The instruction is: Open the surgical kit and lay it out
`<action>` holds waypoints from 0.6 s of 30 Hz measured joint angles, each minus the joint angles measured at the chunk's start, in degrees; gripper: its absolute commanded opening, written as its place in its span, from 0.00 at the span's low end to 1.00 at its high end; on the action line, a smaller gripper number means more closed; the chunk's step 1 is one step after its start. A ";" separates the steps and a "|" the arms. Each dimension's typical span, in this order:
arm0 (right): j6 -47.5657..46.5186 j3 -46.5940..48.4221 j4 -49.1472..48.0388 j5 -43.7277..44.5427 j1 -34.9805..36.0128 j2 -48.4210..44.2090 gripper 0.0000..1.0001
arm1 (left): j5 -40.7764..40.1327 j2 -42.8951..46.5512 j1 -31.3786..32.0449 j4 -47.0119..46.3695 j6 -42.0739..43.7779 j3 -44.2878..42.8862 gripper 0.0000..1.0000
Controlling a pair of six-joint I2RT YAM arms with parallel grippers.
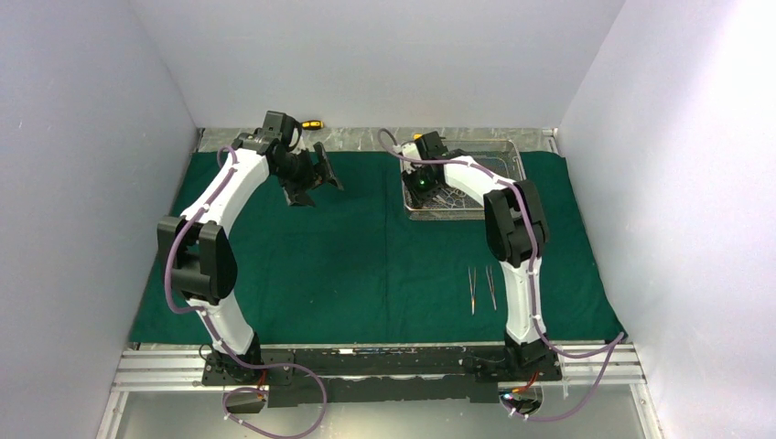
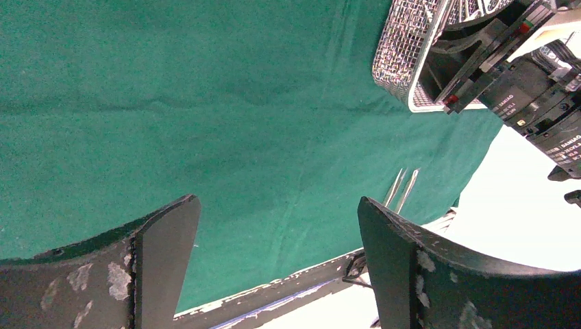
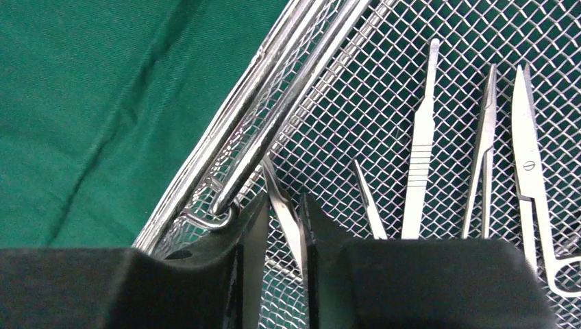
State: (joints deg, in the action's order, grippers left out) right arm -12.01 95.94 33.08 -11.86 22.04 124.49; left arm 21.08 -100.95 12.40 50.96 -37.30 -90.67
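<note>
The silver wire-mesh tray point(image 1: 512, 154) stands on the matte dark green cloth point(image 1: 366, 265); only the right wrist view shows its woven grid holding a ribbed scalpel handle point(image 3: 420, 171), pointed scissors point(image 3: 531, 171) and a slim steel instrument point(image 3: 274, 185) between the closing fingers of the right gripper point(image 3: 284, 205), jaws narrow, just inside the tray's rim. The top view shows the right arm arched over the tray, and left of the tray the left gripper point(image 2: 277, 212) hangs, scuffed black jaws wide apart

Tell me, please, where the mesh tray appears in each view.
Top external: tray upper right of centre.
Left wrist: top right corner.
Right wrist: fills the right side; right pincer is closing around an instrument inside.
Shared landmark: the green cloth beneath it.
</note>
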 measured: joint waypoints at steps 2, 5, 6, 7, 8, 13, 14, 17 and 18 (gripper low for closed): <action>-0.46 -0.02 -0.39 2.32 0.57 0.15 0.12 | 0.00 0.00 0.00 0.04 0.02 0.00 0.91; -1.18 -0.04 -0.74 4.50 1.14 0.17 0.03 | -0.04 0.00 0.00 0.24 0.04 0.00 0.91; -1.49 -0.04 -1.09 5.20 1.31 0.17 0.02 | -0.07 0.02 0.00 0.35 0.07 0.00 0.91; -1.79 -0.04 -1.36 5.79 1.44 0.17 0.01 | -0.07 0.02 0.00 0.44 0.11 0.00 0.91; -2.03 -0.04 -1.68 6.29 1.53 0.15 0.00 | -0.07 0.02 0.00 0.46 0.15 0.00 0.91; -2.82 -0.22 -2.34 9.53 1.62 -0.72 0.00 | -0.07 0.02 0.00 0.55 0.24 0.00 0.91; -2.89 -0.35 -2.29 10.32 1.51 -1.33 0.00 | -0.07 0.02 0.00 0.55 0.26 0.00 0.91; -3.56 -0.52 -2.10 12.94 1.27 -3.76 0.00 | -0.07 0.02 0.00 0.55 0.39 0.00 0.91; -4.07 -0.52 -2.08 13.79 1.25 -4.83 0.00 | -0.07 0.02 -0.02 0.55 0.50 0.00 0.91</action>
State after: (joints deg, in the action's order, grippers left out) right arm -16.08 95.42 31.00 1.93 23.29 119.66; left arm 21.02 -100.92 12.38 51.51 -36.80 -90.67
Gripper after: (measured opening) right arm 0.040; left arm 0.908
